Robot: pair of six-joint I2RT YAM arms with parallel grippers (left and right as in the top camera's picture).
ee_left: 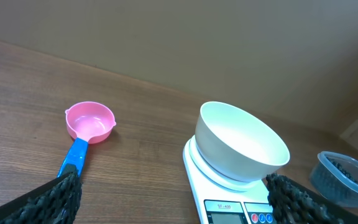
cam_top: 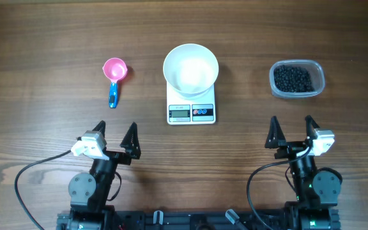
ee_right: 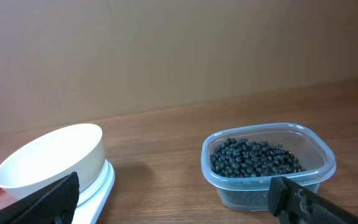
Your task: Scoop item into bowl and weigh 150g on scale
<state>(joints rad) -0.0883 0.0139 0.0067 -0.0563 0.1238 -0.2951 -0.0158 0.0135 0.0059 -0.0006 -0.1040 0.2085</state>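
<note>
Both arms rest at the near edge of the counter [cam_top: 37, 38], holding nothing. The left end effector [cam_top: 115, 133] is spread wide. The pink scoop [cam_top: 114, 70] lies ahead of it, its blue handle [cam_top: 113, 94] pointing back toward it, probably so it can be grasped straight on. The right end effector [cam_top: 291, 128] gapes equally wide, with the clear tub [cam_top: 275, 83] of black beans [cam_top: 292, 78] directly ahead. The white bowl [cam_top: 191, 67] rests on the scale [cam_top: 191, 113], ahead and between the two, so added beans would register at once. The overhead view shows the bowl empty, and the right wrist view shows the beans heaped below the tub's rim.
</note>
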